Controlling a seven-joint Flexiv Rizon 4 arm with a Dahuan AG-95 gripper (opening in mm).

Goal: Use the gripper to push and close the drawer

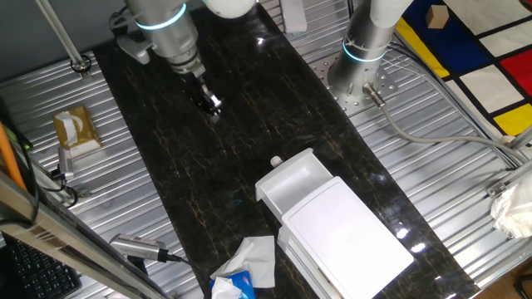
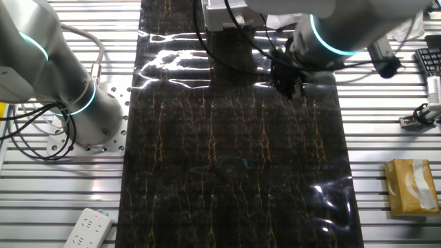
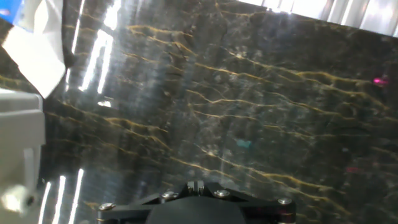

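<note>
The drawer [image 1: 293, 184] is a shallow white tray with a small round knob [image 1: 277, 161] on its front. It stands pulled out of the white flat-topped box [image 1: 349, 237] at the near right of the dark marble mat. My gripper [image 1: 209, 102] hangs over the mat at the far left, well away from the knob, with its fingers together and nothing in them. It also shows in the other fixed view [image 2: 289, 88]. In the hand view the fingertips [image 3: 196, 185] sit side by side, and the drawer [image 3: 18, 137] shows at the left edge.
A crumpled white tissue [image 1: 253, 256] on a blue pack lies by the box's near left corner, also in the hand view [image 3: 43, 50]. A second silver arm base [image 1: 362, 50] stands at the far right. A brown tissue box [image 1: 75, 129] and a cable plug [image 1: 137, 247] lie off the mat.
</note>
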